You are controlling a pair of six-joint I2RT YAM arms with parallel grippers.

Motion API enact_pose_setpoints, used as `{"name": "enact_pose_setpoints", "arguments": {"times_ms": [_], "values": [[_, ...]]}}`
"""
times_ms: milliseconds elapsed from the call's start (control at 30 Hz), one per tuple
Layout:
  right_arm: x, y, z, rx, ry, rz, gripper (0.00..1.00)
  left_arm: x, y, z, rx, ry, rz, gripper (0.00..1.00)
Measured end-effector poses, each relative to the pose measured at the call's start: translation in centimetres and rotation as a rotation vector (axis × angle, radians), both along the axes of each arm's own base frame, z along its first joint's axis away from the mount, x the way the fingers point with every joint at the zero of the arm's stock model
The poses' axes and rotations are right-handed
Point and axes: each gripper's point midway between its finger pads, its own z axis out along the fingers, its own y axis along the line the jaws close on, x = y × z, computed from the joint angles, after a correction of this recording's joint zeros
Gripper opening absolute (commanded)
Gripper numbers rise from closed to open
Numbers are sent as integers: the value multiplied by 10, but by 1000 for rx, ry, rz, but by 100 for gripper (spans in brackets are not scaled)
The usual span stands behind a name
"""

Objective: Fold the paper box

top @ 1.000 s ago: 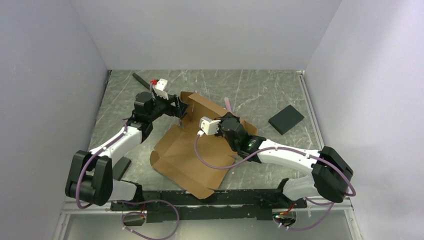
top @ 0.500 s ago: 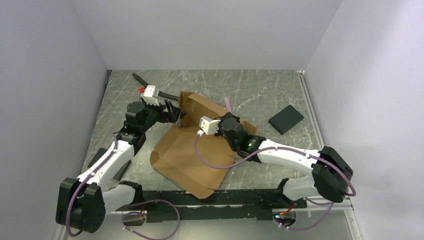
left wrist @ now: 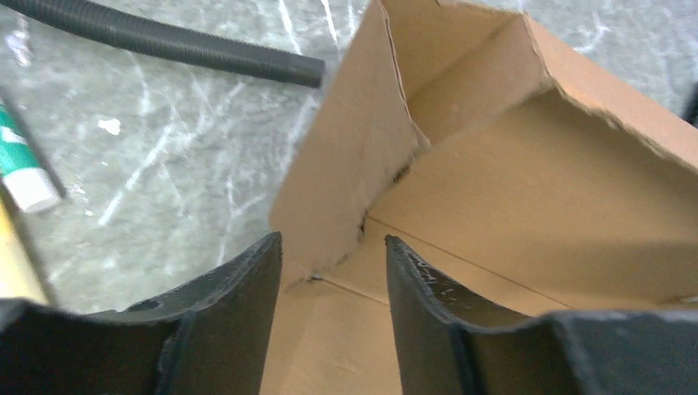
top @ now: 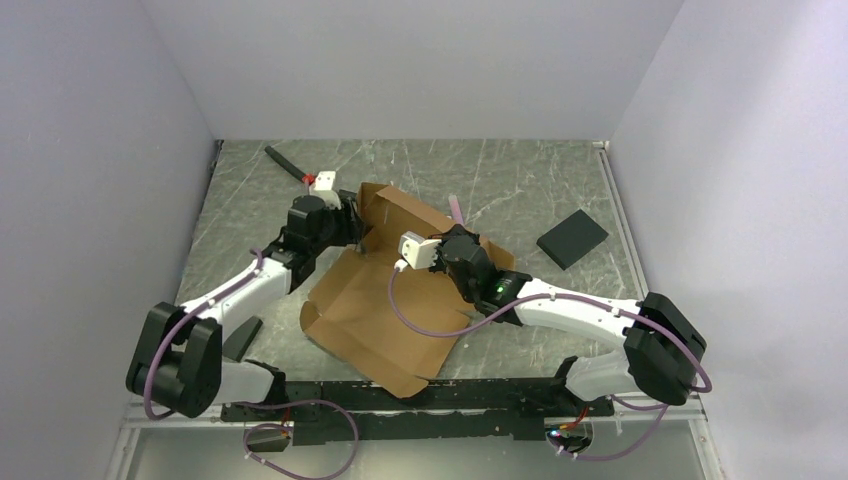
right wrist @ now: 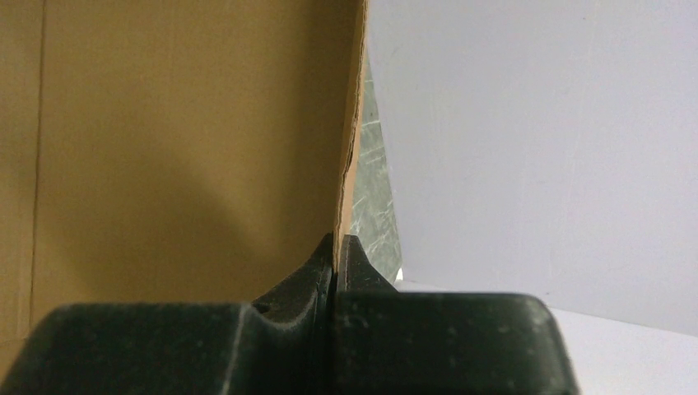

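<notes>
One plain brown corrugated cardboard paper box (top: 365, 320), part-formed, lies mid-table on the grey marbled table top (top: 520, 180), between the two arms.

Orientation: the sheet is skewed to the table edges, with one corner pointing at the arm bases. The long axis, as far as the overhead view allows, runs from near-left to far-right. The near part is a flat panel lying on the table. The far part is raised into a wall along the far-right edge, open face toward the arm bases.

Left gripper (left wrist: 332, 243): black fingers (left wrist: 230, 313) spread apart, straddling the lower corner of an upright side flap at the far-left end of the box. The flap's crease sits in the gap between them. I cannot tell whether either finger touches the cardboard. Beyond the flap the wrist view shows the inside corner where flap and far wall meet.

Right gripper (right wrist: 336, 247): fingers pressed together, pinching the thin edge of an upright cardboard panel. The edge rises straight up from between the tips, brown face to the left, table and white enclosure wall to the right. From overhead this arm reaches in over the right side of the box.

Other items:
- black ribbed hose (left wrist: 165, 41), on the table far-left of the box, its end near the flap's top edge
- white-and-green stick (left wrist: 25, 169), left of the hose end
- small black flat square pad (top: 572, 238), well apart to the right
- thin pink strip (top: 457, 210), just behind the far wall
</notes>
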Motion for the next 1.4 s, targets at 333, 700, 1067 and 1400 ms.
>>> {"name": "enact_pose_setpoints", "arguments": {"times_ms": [333,700,1067,1400], "values": [[1,0,0,3,-1,-6,1,21,7,17,67,-11,52,0],[5,1,0,-1,7,-35,1,2,9,24,106,21,6,48],[5,1,-1,6,10,-38,1,13,4,22,106,-5,-2,51],[5,1,0,6,7,-41,0,38,-4,-12,146,66,-10,0]]}}
